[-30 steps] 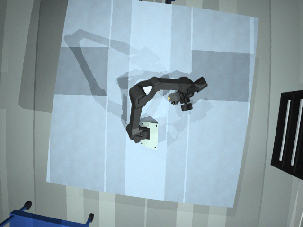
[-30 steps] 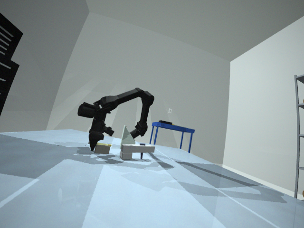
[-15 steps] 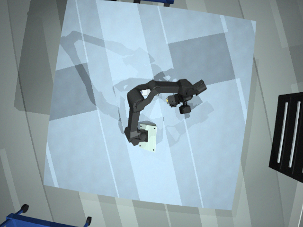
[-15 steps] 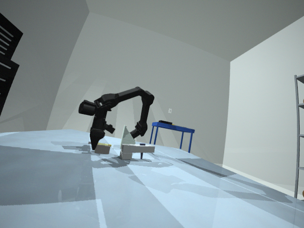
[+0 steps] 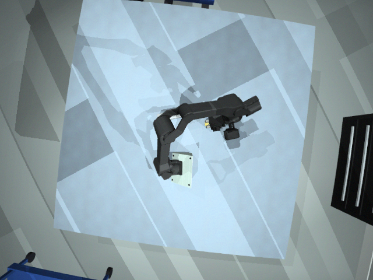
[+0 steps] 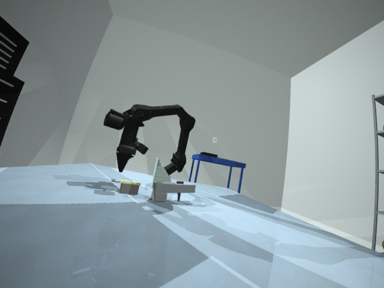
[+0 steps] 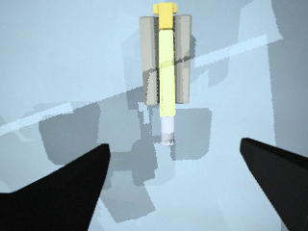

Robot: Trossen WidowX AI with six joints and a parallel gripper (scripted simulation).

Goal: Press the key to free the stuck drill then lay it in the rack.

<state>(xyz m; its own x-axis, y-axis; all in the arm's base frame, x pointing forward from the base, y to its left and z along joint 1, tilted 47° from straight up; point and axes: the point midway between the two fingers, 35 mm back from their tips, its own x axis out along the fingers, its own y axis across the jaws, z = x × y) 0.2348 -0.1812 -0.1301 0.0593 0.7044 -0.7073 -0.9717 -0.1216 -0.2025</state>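
The yellow drill [image 5: 206, 123] [image 6: 130, 182] [image 7: 166, 72] with its grey tip lies lengthwise in the rack [image 6: 129, 189] [image 7: 183, 63], between the rack's two grey-beige walls. Its tip sticks out past the rack's end, towards my gripper in the wrist view. My gripper [image 6: 120, 170] [image 7: 174, 146] is open and empty, above and a little beyond the tip, with the fingers wide on either side of it. A dark blue pin [image 6: 179, 196], apparently the key, stands through the arm of the light grey block [image 6: 159, 195].
The pale green triangular plate [image 5: 186, 171] [image 6: 160, 173] stands by the arm's base, behind the grey block in the exterior view. A blue table [image 6: 216, 159], a shelf unit [image 6: 375, 173] and a black cabinet [image 5: 349, 163] stand away from the work surface.
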